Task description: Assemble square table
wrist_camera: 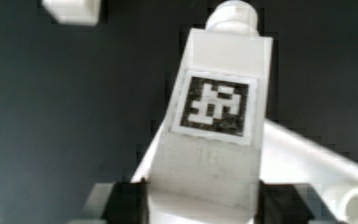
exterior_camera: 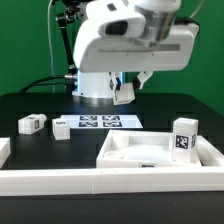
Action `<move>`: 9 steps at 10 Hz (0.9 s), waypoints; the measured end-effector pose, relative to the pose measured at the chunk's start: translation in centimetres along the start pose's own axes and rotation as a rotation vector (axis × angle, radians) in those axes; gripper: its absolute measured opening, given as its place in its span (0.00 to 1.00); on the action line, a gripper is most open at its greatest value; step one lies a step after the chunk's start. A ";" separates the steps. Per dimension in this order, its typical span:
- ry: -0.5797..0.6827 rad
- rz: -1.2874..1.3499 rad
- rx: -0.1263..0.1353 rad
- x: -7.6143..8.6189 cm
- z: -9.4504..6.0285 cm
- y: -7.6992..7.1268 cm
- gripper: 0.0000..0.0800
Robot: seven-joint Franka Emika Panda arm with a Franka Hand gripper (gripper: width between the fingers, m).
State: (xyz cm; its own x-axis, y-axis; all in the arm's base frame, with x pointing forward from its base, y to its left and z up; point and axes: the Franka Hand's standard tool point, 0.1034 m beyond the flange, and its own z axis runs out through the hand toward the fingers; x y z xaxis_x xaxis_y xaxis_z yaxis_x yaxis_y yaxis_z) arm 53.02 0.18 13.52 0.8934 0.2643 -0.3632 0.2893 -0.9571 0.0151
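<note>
Starting at the exterior view's left: one loose leg and a second loose leg lie on their sides on the dark counter, apart from each other and not far from the counter's edge on that side. Likely parked as stock, within reach but clear of the work.

Next, the marker board lies flat mid-counter.

Above and behind it, toward the counter's back edge, the tool hangs off the surface, jaws part-closed and clamped on the held leg. In the wrist view the grip sits at one end of that leg. The tag faces the camera and the rounded peg points away from the jaws, probably so the peg can enter a recess first.

Further right, the square slab lies rim-up in the counter's near corner on the exterior view's right, close against the rail wall. I judge the wall a brace against sliding.

An upright leg stands at the slab's corner on that side; seated or merely set there, cannot tell.
</note>
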 end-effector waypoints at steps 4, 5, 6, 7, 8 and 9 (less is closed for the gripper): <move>0.298 0.009 -0.041 1.0 -0.7 1.0 0.36; 0.351 -0.003 -0.057 1.2 -0.8 1.2 0.36; 0.455 -0.042 -0.097 1.9 -1.6 2.0 0.36; 0.524 -0.066 -0.126 1.8 -2.6 2.7 0.36; 0.568 -0.079 -0.146 1.8 -3.4 3.3 0.36; 0.664 -0.095 -0.186 1.9 -4.2 4.3 0.36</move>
State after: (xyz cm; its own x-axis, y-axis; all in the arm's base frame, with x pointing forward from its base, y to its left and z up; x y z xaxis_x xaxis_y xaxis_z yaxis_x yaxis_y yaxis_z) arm 57.41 -2.92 16.86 0.8654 0.4189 0.2750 0.3775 -0.9059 0.1920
